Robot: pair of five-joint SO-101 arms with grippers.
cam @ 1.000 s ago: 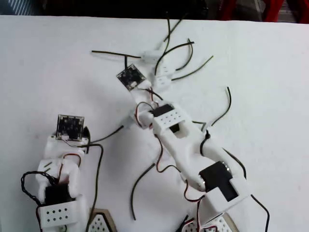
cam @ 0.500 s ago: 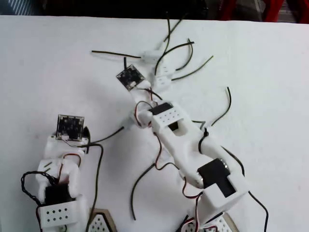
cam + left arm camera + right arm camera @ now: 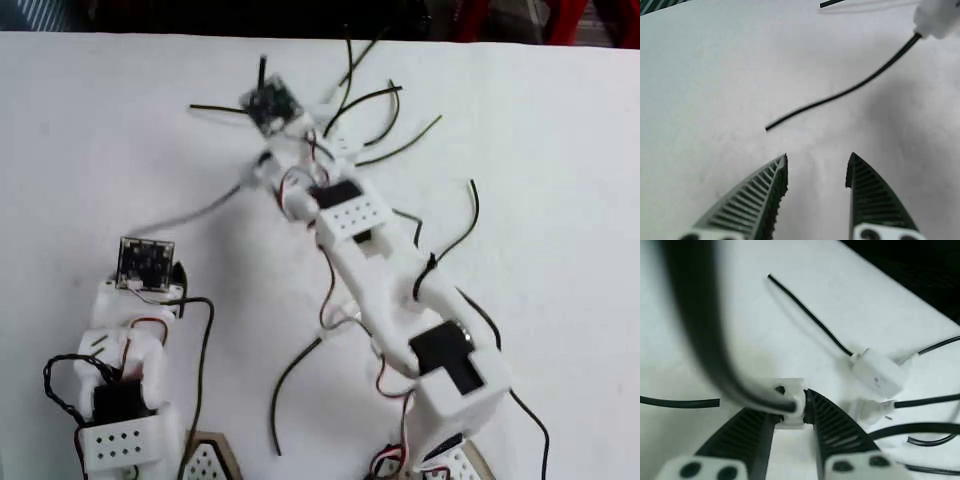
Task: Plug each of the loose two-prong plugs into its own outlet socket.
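My right gripper point(image 3: 790, 410) is shut on a small white plug point(image 3: 790, 400), whose thick black cord point(image 3: 700, 325) sweeps close past the camera. Just beyond it on the table lie a white socket block point(image 3: 875, 372) and a loose two-prong plug point(image 3: 867, 410), each with a black cord. In the high view the right arm point(image 3: 350, 215) stretches to the far middle of the table, beside the white pieces point(image 3: 335, 140). My left gripper point(image 3: 817, 157) is open over bare table, with the free end of a black cord point(image 3: 840, 95) lying ahead of it.
Several loose black cords point(image 3: 455, 225) lie over the white table point(image 3: 560, 130), around and under the right arm. Near the front left corner rests the left arm point(image 3: 125, 390). The table's dark far edge point(image 3: 150, 28) runs just behind the cluster.
The right arm has swung toward the far edge, carrying the plug with it. Its cord has been dragged away from the left gripper and is off the table in part. The left arm is still.
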